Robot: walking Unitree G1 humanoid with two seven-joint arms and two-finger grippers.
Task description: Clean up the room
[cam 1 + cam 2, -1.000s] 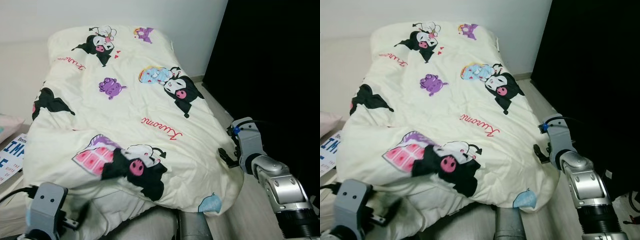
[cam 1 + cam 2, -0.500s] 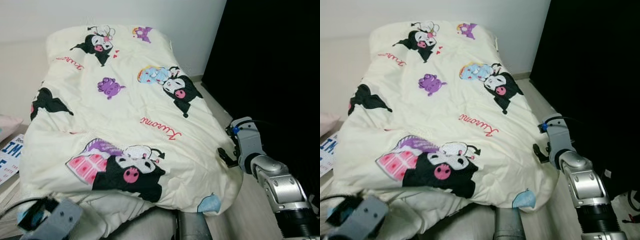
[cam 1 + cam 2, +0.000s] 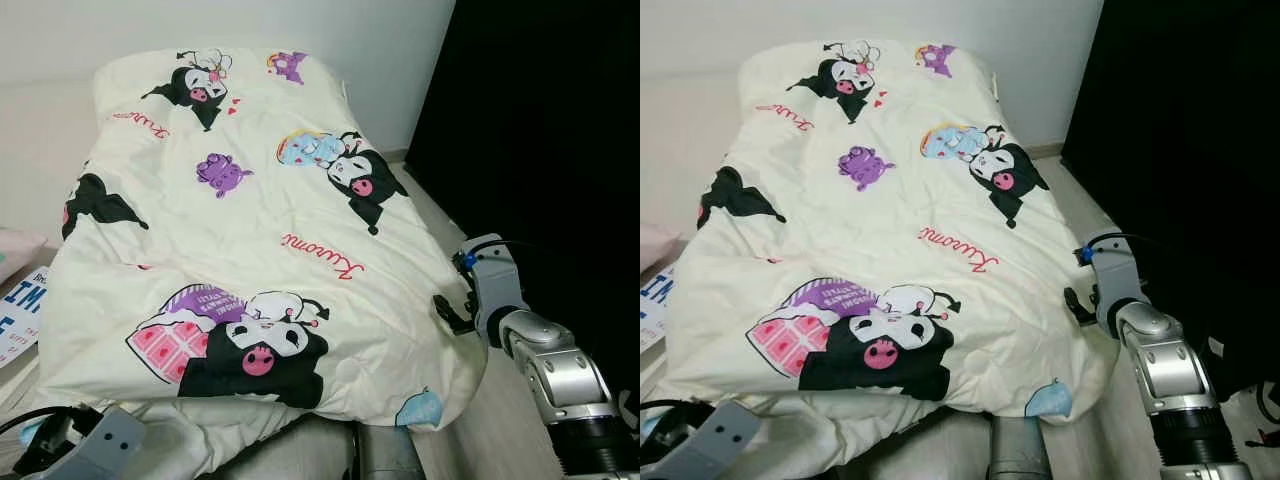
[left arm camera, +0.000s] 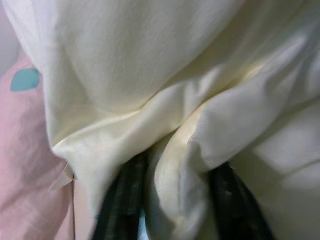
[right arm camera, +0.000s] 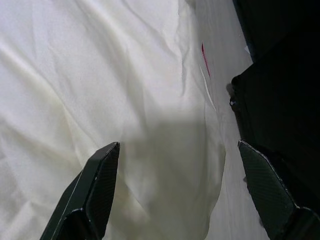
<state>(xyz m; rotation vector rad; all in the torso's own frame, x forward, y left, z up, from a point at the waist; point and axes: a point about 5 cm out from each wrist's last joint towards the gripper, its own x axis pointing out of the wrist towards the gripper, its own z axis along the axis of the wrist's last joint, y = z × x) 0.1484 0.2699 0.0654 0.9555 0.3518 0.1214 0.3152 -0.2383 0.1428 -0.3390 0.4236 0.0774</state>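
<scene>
A cream-coloured quilt printed with black-and-pink cartoon characters and red script (image 3: 250, 210) covers most of the bed, running from the far end by the white wall (image 3: 60, 40) to the near edge, where its hem hangs in loose folds. Its surface is fairly flat, with shallow creases through the middle and a light blue patch at the near right corner. A black curtain or dark panel (image 3: 540, 130) fills the right side of the scene. Along the right of the quilt a strip of the pale grey floor shows. At the far left, a pale pink pillow (image 3: 15, 250) and a white book with blue letters (image 3: 18, 310) lie partly under the quilt's left edge.

The silver right arm reaches forward at the right side of the bed. The right gripper (image 5: 180, 195) sits beside the quilt's near right edge; its two black fingers (image 5: 95, 185) are spread wide, holding nothing, with cream fabric beneath them.

The left gripper (image 4: 172, 200) is at the near left corner of the quilt. Its fingers are pinched on a fold of the cream fabric, which bulges between and over them; pink bedding with a teal spot (image 4: 25, 80) shows beside it.
</scene>
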